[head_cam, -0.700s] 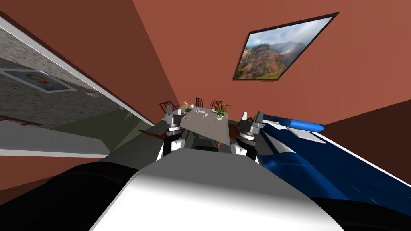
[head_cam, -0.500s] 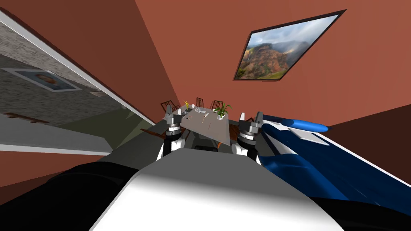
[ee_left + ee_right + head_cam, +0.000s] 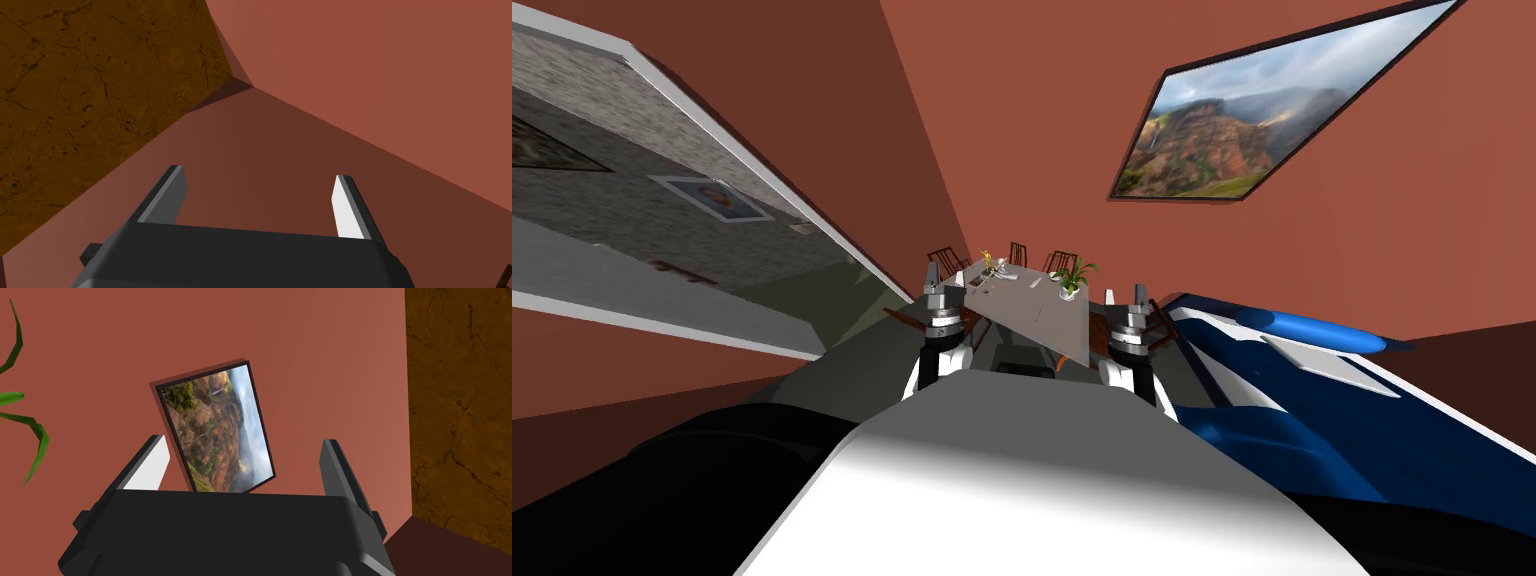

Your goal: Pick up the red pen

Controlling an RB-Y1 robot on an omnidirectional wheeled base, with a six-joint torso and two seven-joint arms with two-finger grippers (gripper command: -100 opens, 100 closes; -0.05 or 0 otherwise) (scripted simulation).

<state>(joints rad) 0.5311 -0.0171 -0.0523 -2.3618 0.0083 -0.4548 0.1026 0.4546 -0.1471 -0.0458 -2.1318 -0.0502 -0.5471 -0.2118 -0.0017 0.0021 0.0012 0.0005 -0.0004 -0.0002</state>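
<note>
Straight ahead in the head view stands a grey table (image 3: 1057, 335) with dark chairs (image 3: 944, 259) around its far end. A green plant (image 3: 1070, 276) in a white pot sits on the right side of the tabletop, and a small yellow thing (image 3: 985, 257) is at the far left corner. Several small, thin things lie on the top, too small to tell apart, so I cannot pick out the red pen among them. The left gripper (image 3: 933, 284) and right gripper (image 3: 1124, 299) are raised, one at either side of the table's near end, short of the things on it. Each wrist view shows its fingers spread wide with nothing between them: left gripper (image 3: 255, 200), right gripper (image 3: 242, 465).
</note>
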